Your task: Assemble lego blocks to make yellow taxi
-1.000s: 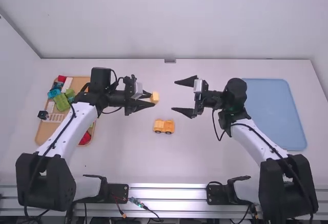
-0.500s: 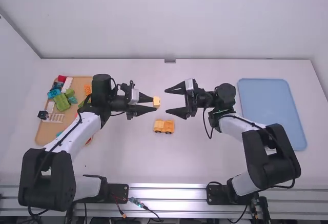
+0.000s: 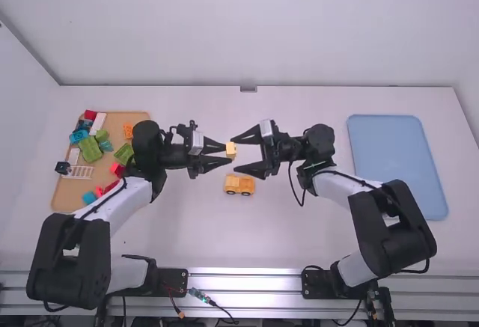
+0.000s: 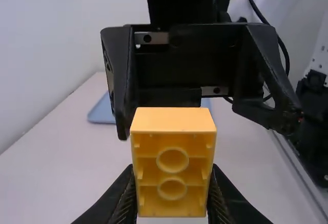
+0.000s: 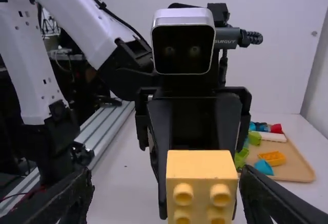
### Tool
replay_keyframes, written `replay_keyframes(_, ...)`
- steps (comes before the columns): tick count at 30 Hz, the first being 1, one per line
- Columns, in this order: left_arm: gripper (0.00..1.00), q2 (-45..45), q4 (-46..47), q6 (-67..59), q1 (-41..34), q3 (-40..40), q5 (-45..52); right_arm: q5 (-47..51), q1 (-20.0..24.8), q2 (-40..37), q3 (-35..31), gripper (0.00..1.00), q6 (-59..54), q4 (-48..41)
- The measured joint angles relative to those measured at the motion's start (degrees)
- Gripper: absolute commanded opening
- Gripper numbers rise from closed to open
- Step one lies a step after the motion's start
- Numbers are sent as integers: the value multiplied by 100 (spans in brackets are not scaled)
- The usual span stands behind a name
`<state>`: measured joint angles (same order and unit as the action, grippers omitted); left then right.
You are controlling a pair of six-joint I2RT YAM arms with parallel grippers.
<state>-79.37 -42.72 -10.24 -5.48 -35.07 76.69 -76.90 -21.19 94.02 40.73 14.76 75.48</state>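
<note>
Right claw [image 3: 234, 155], fingers parted, newly advanced leftward to the yellow block [image 3: 230, 150] clenched in left claw [image 3: 228, 154]; likely purpose, handover before assembly.

Smooth plastic block [image 4: 173, 120] above a smooth, matt table [image 3: 187, 241].

Robotics lab, arms [image 3: 120, 201] along metal rail [image 3: 245, 283]

High overhead view, two close-up wrist views.
</note>
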Motion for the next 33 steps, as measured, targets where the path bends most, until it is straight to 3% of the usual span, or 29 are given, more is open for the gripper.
replay_keyframes(16,2,0,-299,643,-7,63,-118,221,-55,118,2,60,-107,-4)
replay_keyframes(23,2,0,-299,640,-7,63,-98,251,-70,118,2,59,-122,-20)
replay_keyframes(28,2,0,-295,570,-7,63,87,299,-162,118,2,52,-140,-24)
replay_keyframes(30,2,0,-275,529,-7,63,160,358,-190,118,4,42,-138,-68)
replay_keyframes(33,2,0,-210,507,-7,63,199,380,-190,118,33,40,-160,-219)
